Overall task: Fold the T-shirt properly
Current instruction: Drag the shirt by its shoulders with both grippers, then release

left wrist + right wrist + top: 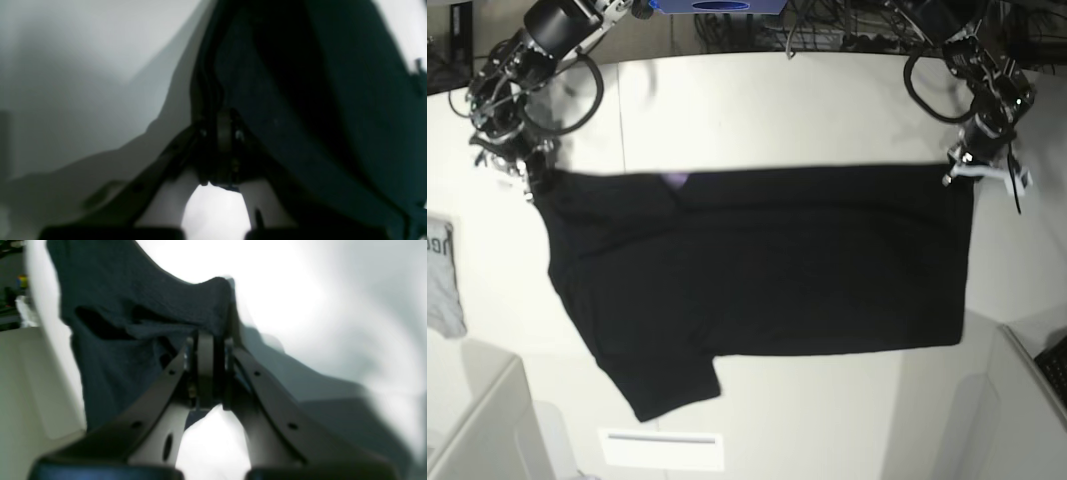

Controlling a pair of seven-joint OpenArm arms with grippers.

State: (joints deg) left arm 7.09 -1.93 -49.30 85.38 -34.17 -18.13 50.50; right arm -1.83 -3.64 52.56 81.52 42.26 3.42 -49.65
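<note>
The black T-shirt (757, 265) hangs stretched between my two grippers above the white table, plain side showing, with one sleeve (662, 385) drooping at the lower left. My right gripper (530, 175) is shut on the shirt's top left corner; in the right wrist view its jaws (205, 350) pinch the dark cloth (133, 323). My left gripper (965, 165) is shut on the top right corner; in the left wrist view the closed jaws (224, 131) hold the black cloth (317, 100). A little purple (673, 180) shows at the top edge.
A small grey garment (441, 275) with lettering lies at the table's left edge. A white label strip (662, 449) lies at the table's front. Cables and equipment sit behind the table's far edge (827, 25). A white box wall (1032, 400) stands at the lower right.
</note>
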